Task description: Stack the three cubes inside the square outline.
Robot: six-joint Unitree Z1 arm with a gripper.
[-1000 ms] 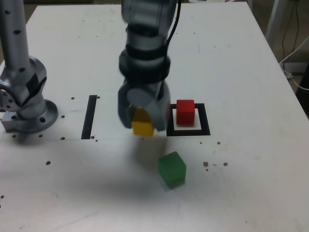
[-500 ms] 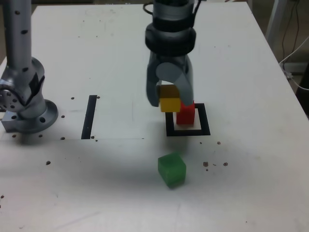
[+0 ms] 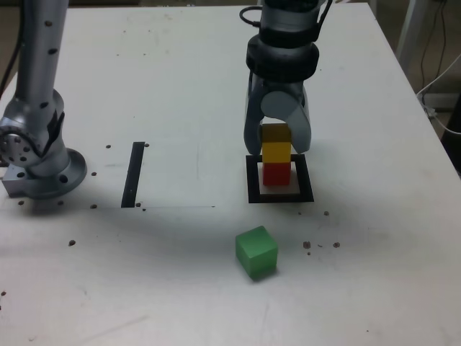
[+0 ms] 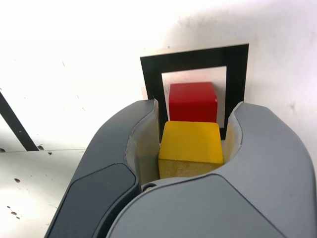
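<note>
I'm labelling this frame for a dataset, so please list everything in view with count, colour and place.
yellow cube: one, yellow, between the jaws of the claw
red cube: one, red, inside the square outline
green cube: one, green, on the table outside the outline, nearer the exterior camera
square outline: one, black with a pale centre, around the red cube
strip: one, black, toward the exterior view's left
table: one, white with dark specks, under everything
claw: one, grey, shut on the yellow cube
arm: one, grey and black, base at the exterior view's left
</note>
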